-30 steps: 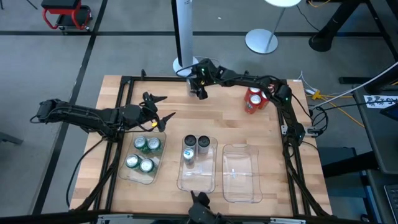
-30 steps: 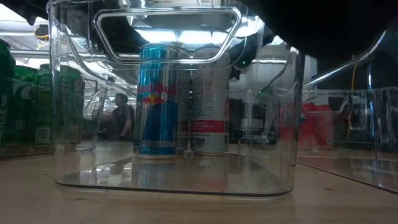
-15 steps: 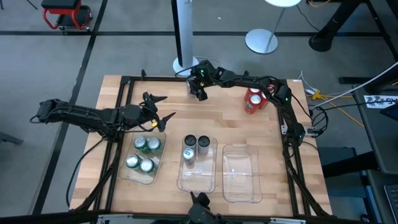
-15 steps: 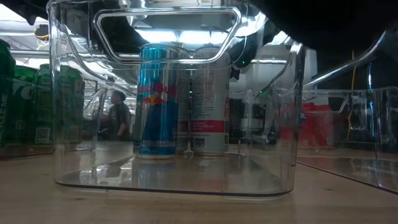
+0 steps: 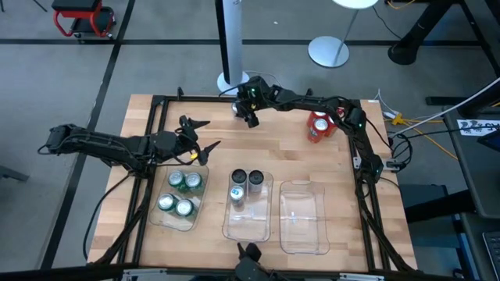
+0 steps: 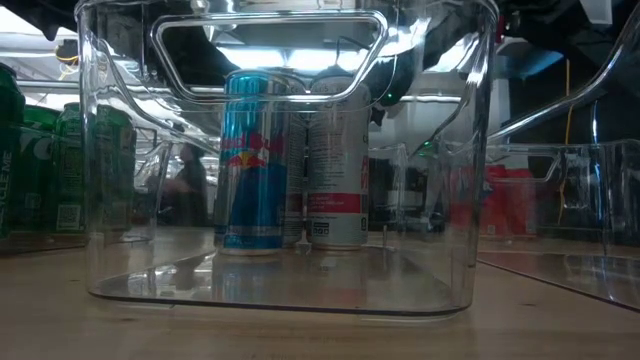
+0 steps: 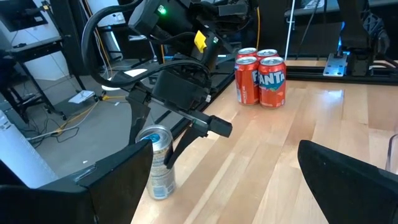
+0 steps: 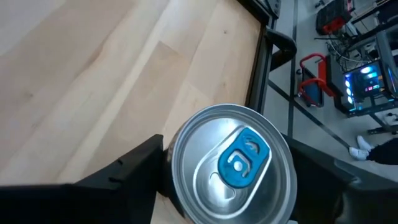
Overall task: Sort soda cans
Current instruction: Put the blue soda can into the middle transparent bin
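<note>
high view: right gripper at the table's far edge over a silver can; left gripper spread wide above the tray of four green cans.
right wrist view: fingers flank the can, grip unclear.

The word "FANTA" reads in white on a blue patch across the front orange-red can of the cluster standing on the wooden table. The blue-and-silver can in the clear tray carries a red emblem, but its lettering cannot be read.
</note>
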You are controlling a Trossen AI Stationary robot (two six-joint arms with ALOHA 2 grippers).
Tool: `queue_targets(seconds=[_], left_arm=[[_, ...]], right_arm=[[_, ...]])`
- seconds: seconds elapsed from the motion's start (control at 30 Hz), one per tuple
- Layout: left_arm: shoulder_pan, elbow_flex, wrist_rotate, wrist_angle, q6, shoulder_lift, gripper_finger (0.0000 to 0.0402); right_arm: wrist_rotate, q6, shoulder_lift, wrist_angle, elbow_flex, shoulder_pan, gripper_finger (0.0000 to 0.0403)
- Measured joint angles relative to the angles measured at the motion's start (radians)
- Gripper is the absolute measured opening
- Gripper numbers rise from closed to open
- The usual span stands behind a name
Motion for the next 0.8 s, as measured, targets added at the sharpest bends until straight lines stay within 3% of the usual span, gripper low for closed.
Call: queue_targets(seconds=[0.43, 0.8], left_arm=[[0.000, 0.000, 0.000, -0.002, 0.000, 0.000, 0.0388], [0.000, 0.000, 0.000, -0.004, -0.003, 0.000, 0.0388]], right_arm=[[-0.062, -0.027, -0.025, -0.038, -0.004, 0.026, 0.0269], [-0.052, -0.080, -0.152, -0.099, -0.004, 0.093, 0.0249]])
